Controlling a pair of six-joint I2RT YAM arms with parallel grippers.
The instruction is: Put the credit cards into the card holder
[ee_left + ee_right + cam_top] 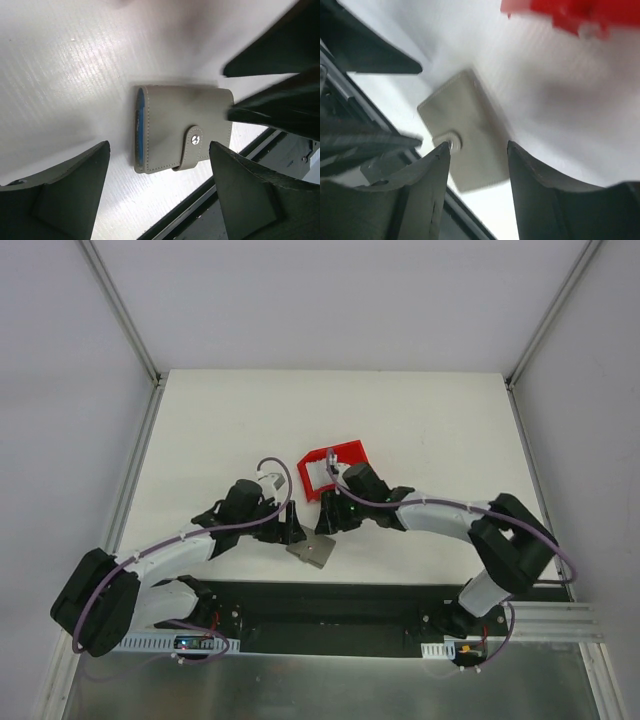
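Note:
The card holder (312, 549) is a grey wallet lying closed on the white table near the front edge, its snap (196, 138) fastened. A blue edge (140, 125) shows along its open side. My left gripper (159, 150) hovers over it, open, with the wallet (182, 120) just beyond the fingertips. My right gripper (477, 145) is also open, its fingers standing either side of the wallet (465, 125) from above, and nothing is held. A pale credit card (317, 476) lies in the red bin (345, 452).
The table's front edge with a black rail (200, 210) runs right beside the wallet. The red bin (580, 12) sits just behind the right gripper. The two grippers (292, 523) (327, 517) are close together over the wallet.

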